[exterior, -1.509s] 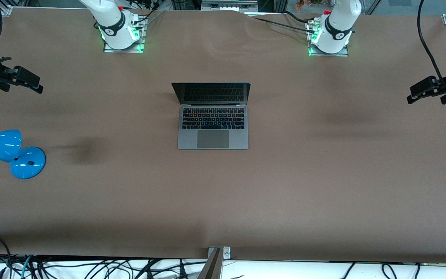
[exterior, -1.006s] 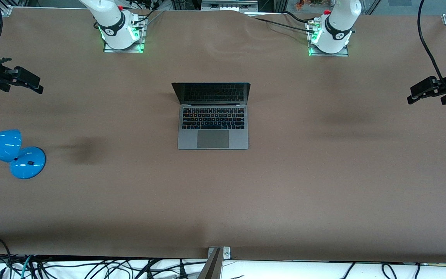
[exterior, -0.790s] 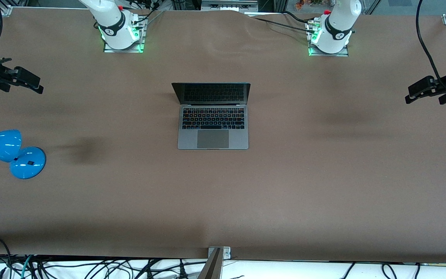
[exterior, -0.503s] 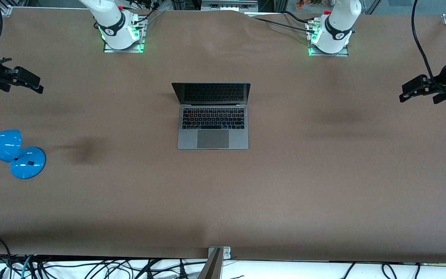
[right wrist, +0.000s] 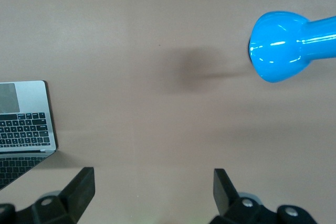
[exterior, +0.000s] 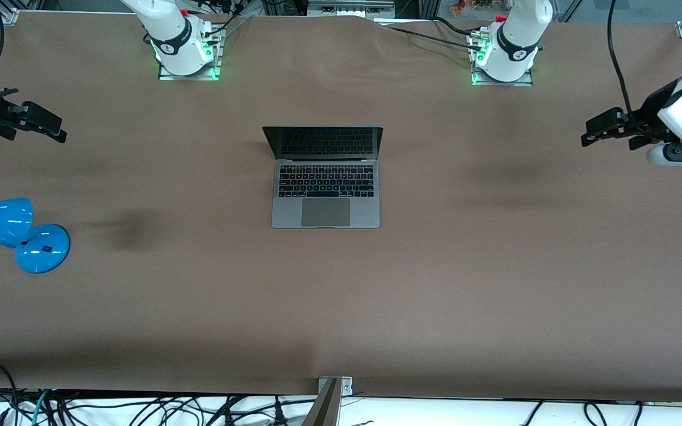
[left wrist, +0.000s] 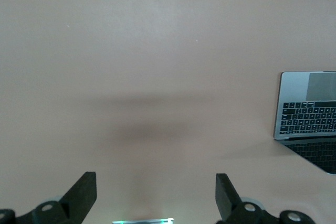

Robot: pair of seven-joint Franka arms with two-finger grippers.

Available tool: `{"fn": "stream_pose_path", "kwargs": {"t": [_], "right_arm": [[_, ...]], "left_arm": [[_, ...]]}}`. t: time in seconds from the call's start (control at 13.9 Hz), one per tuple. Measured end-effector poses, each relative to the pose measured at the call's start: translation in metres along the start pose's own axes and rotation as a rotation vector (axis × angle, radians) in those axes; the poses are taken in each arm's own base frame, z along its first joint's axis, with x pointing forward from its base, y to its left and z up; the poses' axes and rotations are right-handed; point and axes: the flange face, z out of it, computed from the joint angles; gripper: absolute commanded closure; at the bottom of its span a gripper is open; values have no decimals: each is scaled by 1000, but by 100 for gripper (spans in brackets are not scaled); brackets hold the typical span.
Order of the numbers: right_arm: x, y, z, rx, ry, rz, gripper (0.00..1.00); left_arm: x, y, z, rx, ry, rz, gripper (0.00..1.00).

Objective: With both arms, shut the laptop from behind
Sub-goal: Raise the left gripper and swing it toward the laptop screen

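The space-grey laptop (exterior: 325, 189) lies open in the middle of the table, its dark screen upright and facing the front camera. It also shows in the left wrist view (left wrist: 310, 116) and in the right wrist view (right wrist: 23, 124). My left gripper (exterior: 598, 131) is open and empty, up over the left arm's end of the table, well away from the laptop; its fingers (left wrist: 84, 192) stand wide apart. My right gripper (exterior: 45, 125) is open and empty over the right arm's end of the table; its fingers (right wrist: 81, 184) stand wide apart.
A blue desk lamp (exterior: 18, 234) stands near the right arm's end of the table and shows in the right wrist view (right wrist: 289, 45). The two arm bases (exterior: 184, 47) (exterior: 504, 50) stand along the table's edge farthest from the front camera.
My left gripper has moved in from the table's end toward the laptop, and more of its white wrist shows. The right arm and the laptop have not moved.
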Motion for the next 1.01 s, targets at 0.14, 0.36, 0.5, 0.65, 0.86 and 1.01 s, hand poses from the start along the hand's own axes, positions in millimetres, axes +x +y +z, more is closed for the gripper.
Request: {"fn": "stream_pose_path", "kwargs": {"t": [0.14, 0.36, 0.5, 0.65, 0.86, 1.01], "right_arm": [[0, 0, 0, 0, 0, 0, 0], [0, 0, 0, 0, -1, 0, 0], [0, 0, 0, 0, -2, 0, 0], [0, 0, 0, 0, -3, 0, 0], [-1, 0, 1, 0, -7, -1, 0], [-3, -8, 4, -2, -34, -14, 0]], "left_arm": [[-9, 31, 6, 12, -12, -19, 0], [-29, 77, 17, 40, -30, -37, 0], [-40, 103, 25, 51, -41, -55, 0], [-48, 123, 30, 60, -40, -66, 0], [-51, 139, 34, 58, -17, -84, 0], [-54, 153, 41, 61, -11, -91, 0]]}}
